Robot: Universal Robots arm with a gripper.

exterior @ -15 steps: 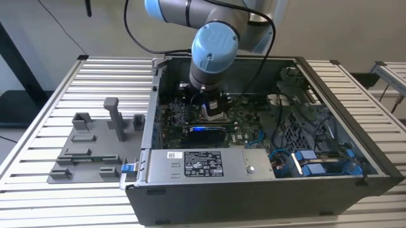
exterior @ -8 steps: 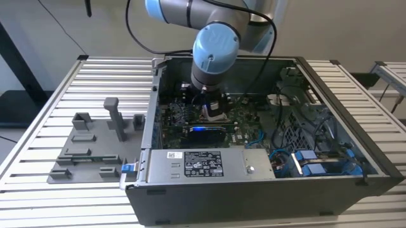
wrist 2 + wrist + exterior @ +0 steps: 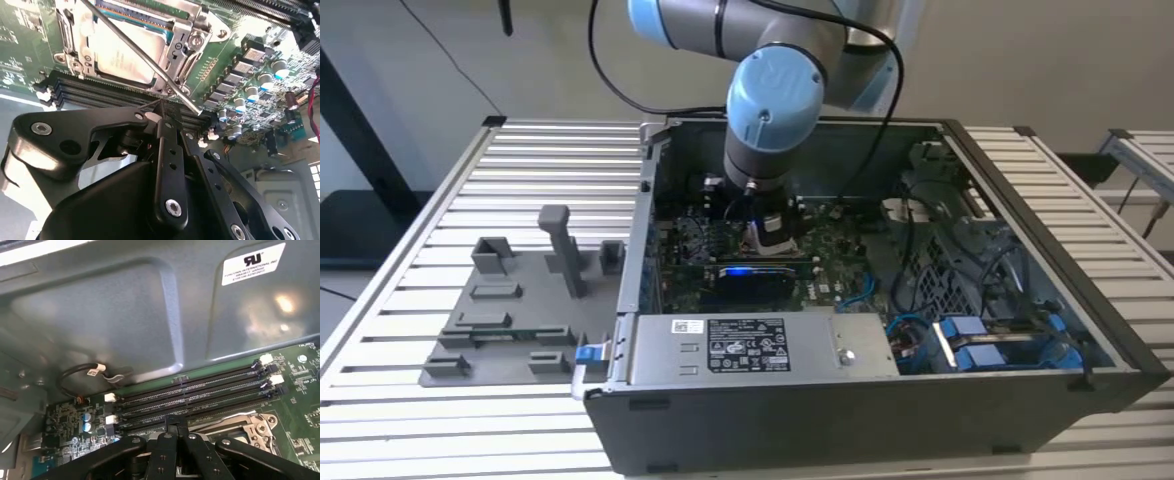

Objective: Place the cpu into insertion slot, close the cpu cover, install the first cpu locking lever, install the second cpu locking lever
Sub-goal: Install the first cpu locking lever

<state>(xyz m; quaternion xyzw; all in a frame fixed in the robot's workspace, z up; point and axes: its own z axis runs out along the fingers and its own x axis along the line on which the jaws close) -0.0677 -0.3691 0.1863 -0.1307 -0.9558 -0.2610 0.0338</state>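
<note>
Tool (image 3: 162, 114), fingers pressed together on nothing, hovers beside a raised locking lever (image 3: 142, 57), while the cpu (image 3: 117, 57) sits in the insertion slot (image 3: 67, 47), cover (image 3: 172, 12) seemingly down, levers unlatched.

I find the cpu (image 3: 115, 55) seated flat in the insertion slot (image 3: 65, 50), dull grey-tan face up, square to the silver rim. The cpu cover (image 3: 192, 22) frames it in bright metal. I cannot tell whether it sits fully down.

Taking 6 o'clock of the cpu as toward my gripper (image 3: 161, 107), the locking lever (image 3: 150, 64), a long silver rod, crosses over the chip from 12 o'clock and ends just beside the gripper at 5 o'clock. A shorter silver rod (image 3: 189, 65) lies along the rim at 4 o'clock.
</note>
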